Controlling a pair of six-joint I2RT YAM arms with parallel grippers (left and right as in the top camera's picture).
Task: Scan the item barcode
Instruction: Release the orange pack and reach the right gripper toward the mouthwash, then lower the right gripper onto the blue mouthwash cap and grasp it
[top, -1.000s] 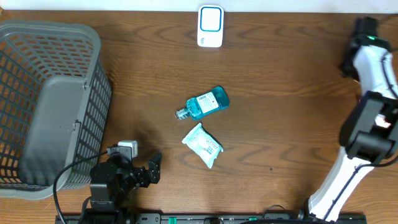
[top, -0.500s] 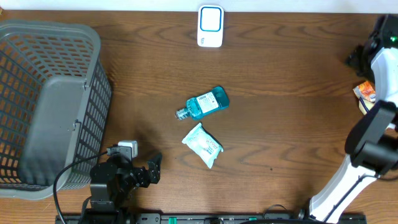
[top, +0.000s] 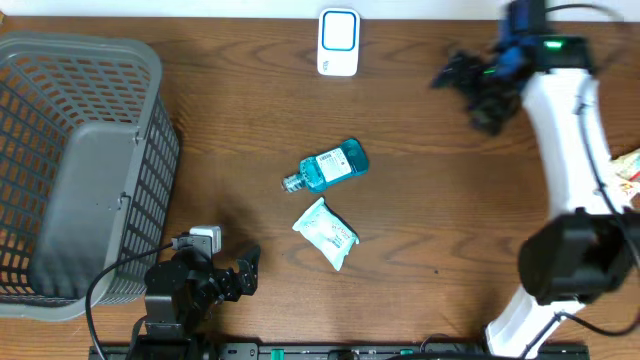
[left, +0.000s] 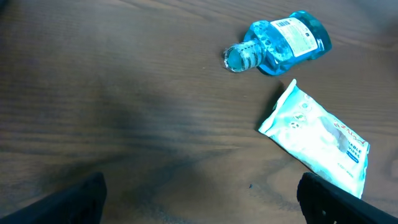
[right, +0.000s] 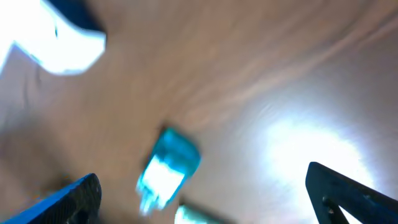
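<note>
A blue mouthwash bottle (top: 326, 167) lies on its side mid-table, its label up. Just below it lies a white wipes packet (top: 326, 233). The white and blue scanner (top: 338, 42) stands at the far edge. My right gripper (top: 468, 82) hovers, blurred, right of the scanner; it is open and empty. Its wrist view is smeared but shows the bottle (right: 168, 165) and scanner (right: 59, 37) between wide-apart jaws (right: 205, 199). My left gripper (top: 246, 272) rests open at the near left. Its wrist view shows the bottle (left: 280, 43) and packet (left: 317, 140) ahead of it.
A tall grey basket (top: 80, 160) fills the left side of the table. An orange and white packet (top: 630, 165) lies at the right edge, partly cut off. The right arm's white links (top: 570, 130) cross the right side.
The right arm has swung from the right edge up and left towards the scanner, and its jaws now stand wide. The left arm, bottle and wipes packet have not moved.
</note>
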